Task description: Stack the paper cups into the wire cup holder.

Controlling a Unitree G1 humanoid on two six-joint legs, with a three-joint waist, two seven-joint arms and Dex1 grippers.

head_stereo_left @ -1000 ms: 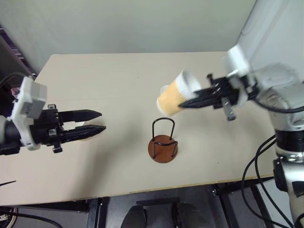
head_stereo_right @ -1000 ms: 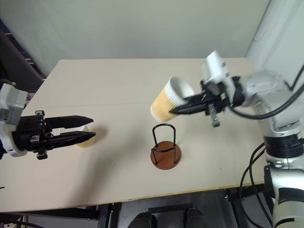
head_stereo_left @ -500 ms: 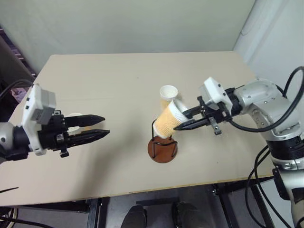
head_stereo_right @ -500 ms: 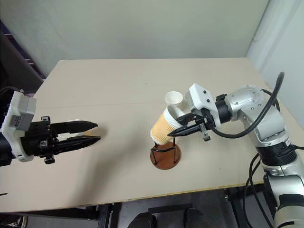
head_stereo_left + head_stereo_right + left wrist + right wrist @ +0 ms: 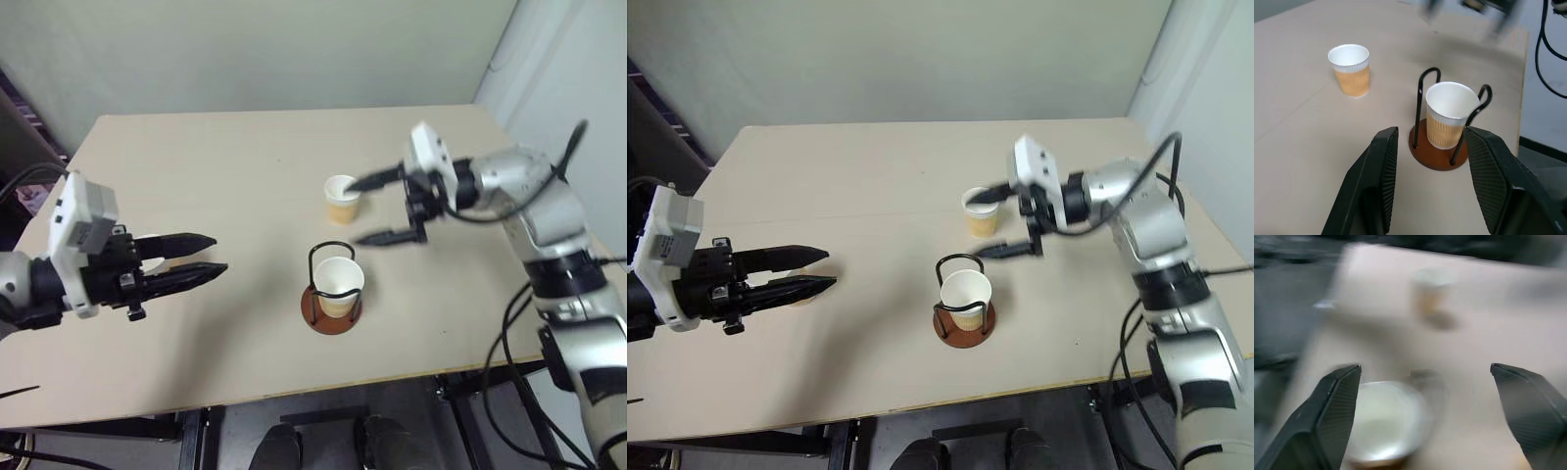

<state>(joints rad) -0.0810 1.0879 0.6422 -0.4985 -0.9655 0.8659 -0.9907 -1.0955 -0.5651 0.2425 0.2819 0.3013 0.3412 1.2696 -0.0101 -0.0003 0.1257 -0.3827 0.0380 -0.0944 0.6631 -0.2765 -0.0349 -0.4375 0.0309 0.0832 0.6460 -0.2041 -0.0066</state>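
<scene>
A pale counter [image 5: 245, 147] is seen from the head views, with the wire cup holder [image 5: 331, 290] standing near its front middle, its brown disc base flat on the surface and its black loops upright. One paper cup [image 5: 338, 285] is seated upright inside the loops, mouth up. A second cup [image 5: 342, 198] stands upright on the counter just behind the holder, apart from it. A third cup [image 5: 799, 285] is glimpsed at the left, largely hidden behind the fingers of the left gripper [image 5: 206, 255]; those fingers are set narrowly apart, level and pointing toward the holder, with nothing between them. The right gripper [image 5: 377, 209] is held above the counter to the right of the two middle cups, its fingers spread wide and empty, one fingertip [image 5: 359, 182] overlapping the rim of the standing cup in the head views but well above and clear of it. The left wrist view gives what the head views lack: the ribbed wall of the seated cup and its white inside, framed by the two loops, with the standing cup beyond. The right wrist view is smeared; the seated cup [image 5: 1383, 423] is made out between widely parted fingers [image 5: 1334, 411], and another cup [image 5: 1430, 291] farther off.
</scene>
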